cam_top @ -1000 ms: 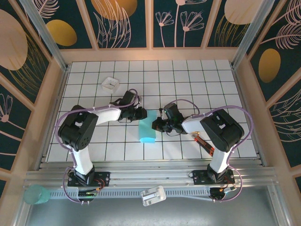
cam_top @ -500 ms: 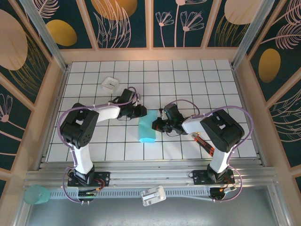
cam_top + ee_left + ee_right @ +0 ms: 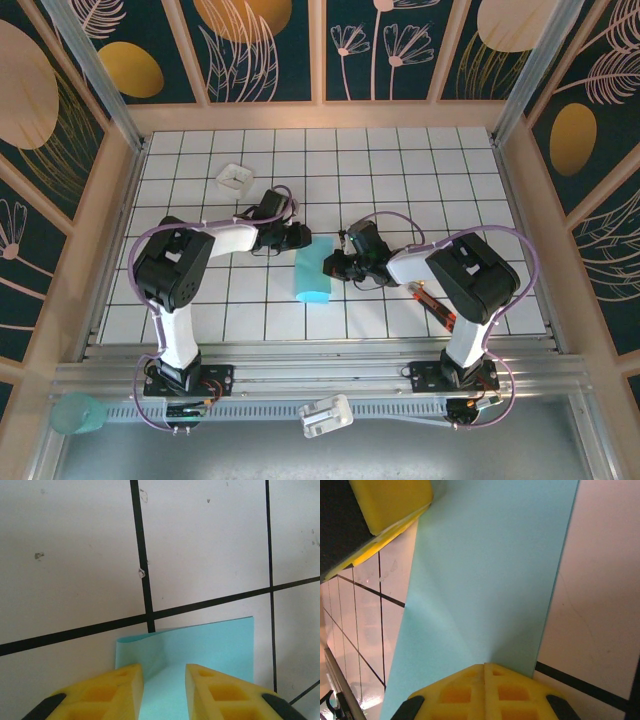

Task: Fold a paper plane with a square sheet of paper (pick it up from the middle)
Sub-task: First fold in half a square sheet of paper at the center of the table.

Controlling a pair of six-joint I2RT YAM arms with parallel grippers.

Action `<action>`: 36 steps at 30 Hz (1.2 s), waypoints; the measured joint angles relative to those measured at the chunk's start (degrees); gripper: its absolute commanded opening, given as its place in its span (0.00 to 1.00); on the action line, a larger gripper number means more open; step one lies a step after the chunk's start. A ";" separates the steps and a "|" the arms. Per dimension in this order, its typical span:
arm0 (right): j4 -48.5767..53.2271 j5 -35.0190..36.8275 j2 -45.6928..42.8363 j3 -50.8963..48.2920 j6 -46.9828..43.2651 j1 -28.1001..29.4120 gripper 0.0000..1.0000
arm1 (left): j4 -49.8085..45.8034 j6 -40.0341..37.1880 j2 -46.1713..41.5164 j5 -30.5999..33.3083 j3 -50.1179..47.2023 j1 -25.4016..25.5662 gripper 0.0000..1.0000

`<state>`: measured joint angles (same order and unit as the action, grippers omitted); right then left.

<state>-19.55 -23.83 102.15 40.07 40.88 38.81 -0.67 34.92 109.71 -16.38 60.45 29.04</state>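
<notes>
While left arm (image 3: pixel 175 270) and right arm (image 3: pixel 470 275) reach toward frame centre, gridded table (image 3: pixel 400 170) spans mid frame in top view. Square sheet of paper (image 3: pixel 312 275) lies at frame centre, turquoise, doubled over into a tall strip with a rounded lower end. Left gripper (image 3: pixel 302 238) is at the strip's upper left corner. Left wrist view: left gripper (image 3: pixel 164 672) jaws parted by a narrow gap, paper visible through it, nothing clamped. Right gripper (image 3: pixel 333 266) is at the strip's right edge. Right wrist view: right gripper (image 3: pixel 484 666) tips pressed together, pinching the paper, creases running into the pinch. White tray (image 3: pixel 235 177) upper left, well apart. Red-and-black pen tool (image 3: pixel 433 305) lower right, beside right arm.
</notes>
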 measured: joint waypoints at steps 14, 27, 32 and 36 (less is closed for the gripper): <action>-0.11 0.22 -0.09 0.00 0.00 0.04 0.00 | 0.83 4.17 -12.66 -3.61 -10.34 4.61 0.29; -0.09 0.42 -0.11 0.00 -0.02 0.11 0.00 | -0.66 2.32 -9.14 0.61 -11.06 4.02 0.28; -0.04 0.76 -0.26 -0.07 -0.04 0.20 0.00 | -0.83 3.04 -15.17 0.35 -14.60 3.69 0.32; -0.02 1.20 -0.37 -0.11 -0.04 0.31 0.00 | 1.70 5.46 -18.12 -3.19 -16.37 6.16 0.32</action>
<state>-19.57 -22.63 101.78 39.97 40.84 39.11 1.04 40.38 91.59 -19.57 44.07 35.20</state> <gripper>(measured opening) 0.042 0.325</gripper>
